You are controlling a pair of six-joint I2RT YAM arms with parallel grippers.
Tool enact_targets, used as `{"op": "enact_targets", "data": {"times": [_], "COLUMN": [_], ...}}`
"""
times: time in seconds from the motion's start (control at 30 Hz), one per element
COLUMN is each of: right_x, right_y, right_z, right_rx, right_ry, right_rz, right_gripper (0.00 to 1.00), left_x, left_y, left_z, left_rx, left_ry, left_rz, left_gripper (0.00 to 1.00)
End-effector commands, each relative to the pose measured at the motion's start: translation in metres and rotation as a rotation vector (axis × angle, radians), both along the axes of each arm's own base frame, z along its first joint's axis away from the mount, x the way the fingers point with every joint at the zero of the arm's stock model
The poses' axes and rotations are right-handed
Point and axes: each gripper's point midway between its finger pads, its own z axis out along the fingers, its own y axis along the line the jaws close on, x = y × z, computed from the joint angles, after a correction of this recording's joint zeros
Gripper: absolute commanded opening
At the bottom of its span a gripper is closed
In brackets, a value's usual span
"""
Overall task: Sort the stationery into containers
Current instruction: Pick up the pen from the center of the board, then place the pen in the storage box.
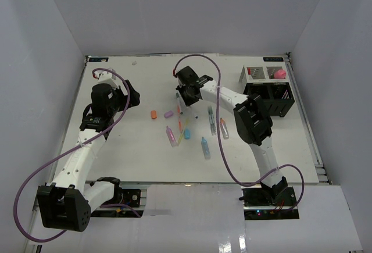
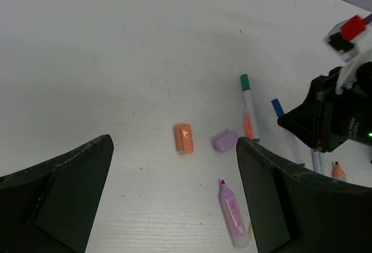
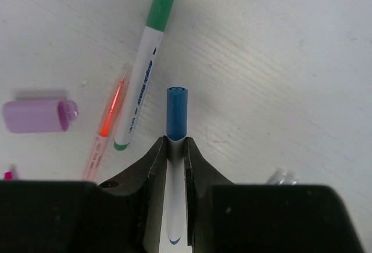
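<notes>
Blue-capped white pen (image 3: pixel 176 113), green-capped white marker (image 3: pixel 143 78), lilac highlighter cap (pale), orange highlighter cap

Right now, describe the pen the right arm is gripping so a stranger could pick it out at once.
On the white table, find the right pincer, shut low over the far half near the middle. Between its tips lies a slim white pen with a blue cap; the thicker marker alongside has a green cap instead.

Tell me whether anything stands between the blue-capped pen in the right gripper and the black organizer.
Nothing visible blocks it. The right gripper is shut on the blue-capped pen, and only the robot's own right arm spans the stretch to the black organizer.
</notes>
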Motion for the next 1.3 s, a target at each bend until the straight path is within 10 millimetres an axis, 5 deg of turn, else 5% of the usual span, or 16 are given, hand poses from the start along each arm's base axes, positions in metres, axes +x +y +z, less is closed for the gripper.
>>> {"op": "enact_targets", "data": {"times": [0.0,0.23,0.37,0.4,0.43,0.47,0.53,0.83,1.0,1.17,1.27], "right_x": [0.031,0.075,0.085,0.089,0.089,0.093,0.096,0.129,0.145,0.14,0.13], "right_y": [-0.004,-0.109,-0.2,-0.211,-0.225,-0.245,-0.268,-0.316,-0.321,-0.321,-0.317], "right_z": [0.138,0.242,0.258,0.279,0.263,0.277,0.276,0.238,0.206,0.182,0.192], "right_rx": [0.177,0.295,0.339,0.368,0.351,0.37,0.366,0.327,0.321,0.302,0.316], "right_ry": [-0.267,-0.652,-0.845,-0.912,-0.914,-0.991,-1.058,-1.12,-1.077,-1.033,-1.02], "right_rz": [-0.037,-0.258,-0.441,-0.464,-0.491,-0.528,-0.574,-0.667,-0.684,-0.684,-0.669], "right_gripper": [0.1,0.09,0.09,0.09,0.1,0.09,0.1,0.11,0.17,0.4,0.57], "left_x": [-0.001,-0.001,-0.002,-0.002,-0.002,-0.002,-0.002,-0.001,0.0,0.001,0.001], "left_y": [0.001,0.001,0.001,0.001,0.001,0.001,0.001,0.001,0.001,0.0,0.0], "left_z": [0.001,0.003,0.003,0.003,0.003,0.003,0.002,-0.002,-0.005,-0.006,-0.004], "left_rx": [0.005,0.003,0.001,0.001,0.001,0.001,0.001,0.007,0.011,0.008,0.006], "left_ry": [-0.006,-0.011,-0.01,-0.012,-0.01,-0.01,-0.009,0.003,0.01,0.015,0.011], "left_rz": [-0.003,-0.002,-0.003,-0.003,-0.003,-0.003,-0.003,-0.005,-0.004,-0.005,-0.007], "left_gripper": [0.98,0.98,0.98,0.98,0.98,0.98,0.98,0.98,0.98,0.98,0.98]}}
